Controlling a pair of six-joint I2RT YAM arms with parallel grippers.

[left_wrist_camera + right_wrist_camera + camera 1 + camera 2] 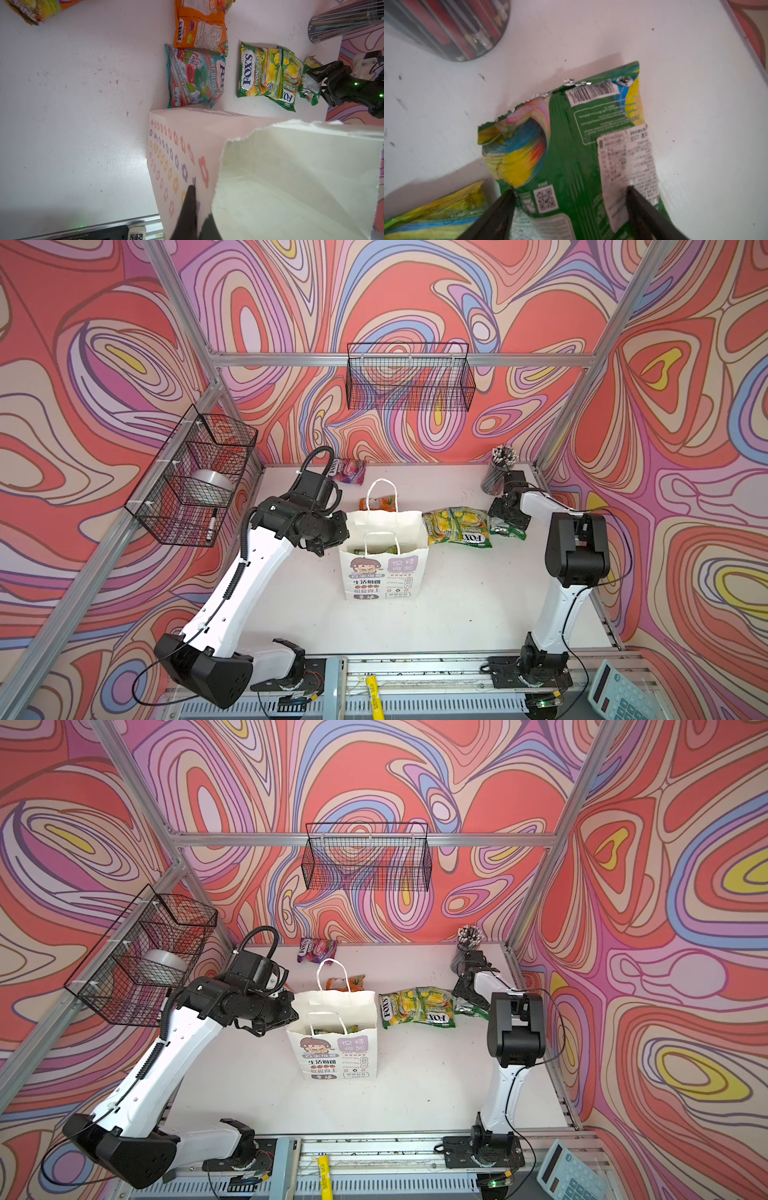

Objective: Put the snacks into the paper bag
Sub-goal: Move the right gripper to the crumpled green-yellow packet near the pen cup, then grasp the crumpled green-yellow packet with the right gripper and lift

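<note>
The white paper bag [382, 564] [336, 1052] stands upright mid-table, with packets showing inside its mouth [374, 549]. My left gripper [341, 533] [199, 209] is shut on the bag's left side wall at the rim. To the right of the bag lie two yellow-green FOX'S snacks [457, 526] [259, 70] and a crumpled green packet [505, 529] [571, 145]. My right gripper [508, 517] [571, 191] is down on the green packet, jaws open and straddling it. An orange packet [378, 503] and a teal one [195, 76] lie behind the bag. A purple one [347, 470] sits by the back wall.
A cup of pencils [498, 472] [446, 27] stands at the back right, close to my right gripper. Black wire baskets hang on the left wall [195, 481] and back wall [409, 377]. A yellow marker [374, 697] and a calculator [619, 693] lie on the front rail.
</note>
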